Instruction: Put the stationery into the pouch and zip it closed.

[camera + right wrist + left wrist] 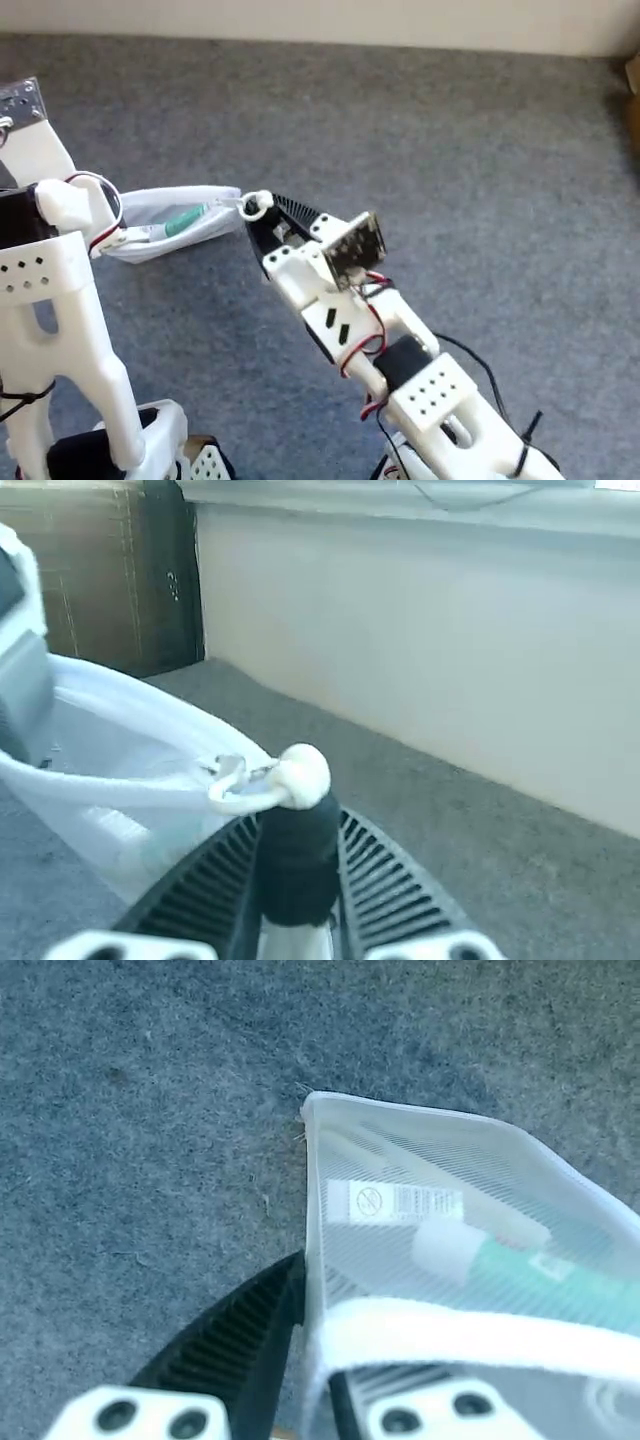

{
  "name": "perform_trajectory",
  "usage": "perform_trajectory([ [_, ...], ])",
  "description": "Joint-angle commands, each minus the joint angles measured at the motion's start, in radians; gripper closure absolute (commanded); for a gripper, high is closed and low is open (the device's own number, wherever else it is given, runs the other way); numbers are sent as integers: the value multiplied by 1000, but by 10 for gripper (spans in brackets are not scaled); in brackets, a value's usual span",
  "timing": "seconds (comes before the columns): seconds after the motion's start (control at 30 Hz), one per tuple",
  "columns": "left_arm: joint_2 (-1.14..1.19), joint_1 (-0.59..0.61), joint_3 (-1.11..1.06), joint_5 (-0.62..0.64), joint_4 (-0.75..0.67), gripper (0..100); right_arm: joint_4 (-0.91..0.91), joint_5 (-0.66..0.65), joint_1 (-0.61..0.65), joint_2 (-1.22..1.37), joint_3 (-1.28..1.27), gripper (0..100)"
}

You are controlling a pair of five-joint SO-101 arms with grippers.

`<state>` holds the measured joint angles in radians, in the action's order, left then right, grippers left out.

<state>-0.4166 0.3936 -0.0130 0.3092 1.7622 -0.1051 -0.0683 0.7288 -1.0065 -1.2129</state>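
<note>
Near the left edge of the grey, carpet-textured table (450, 150), our left hand (308, 1340) is clamped on the white mesh pouch (185, 222) holding a green tube (520, 1270), and our right hand (295, 810) is closed on its knobbed cord pull (300, 772).

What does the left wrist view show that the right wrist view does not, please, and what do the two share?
Left wrist view: a green stick with a white cap and a printed label inside the mesh pouch, whose end is held by the left gripper. Right wrist view: the right gripper shut on the zip pull, with a pale wall and a brown cabinet behind. Both: the white pouch and the grey carpet.
</note>
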Motion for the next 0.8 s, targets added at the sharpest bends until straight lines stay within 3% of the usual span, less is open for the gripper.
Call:
perform_trajectory([
  [0.0, -5, 8, -5, 6, -2, 993, -4, -12, 21, -117, -12, 995],
  [0.1, -5, 8, -5, 6, -2, 993, -2, -15, 53, -168, -51, 995],
  [0.27, -5, 8, -5, 6, 0, 993, 2, -126, 96, -211, -116, 995],
  [0.57, -8, 8, -24, 6, -2, 993, 395, -130, 97, -314, -128, 995],
  [0.77, -10, 8, -28, 6, -2, 993, 470, -129, 97, -331, -136, 995],
])
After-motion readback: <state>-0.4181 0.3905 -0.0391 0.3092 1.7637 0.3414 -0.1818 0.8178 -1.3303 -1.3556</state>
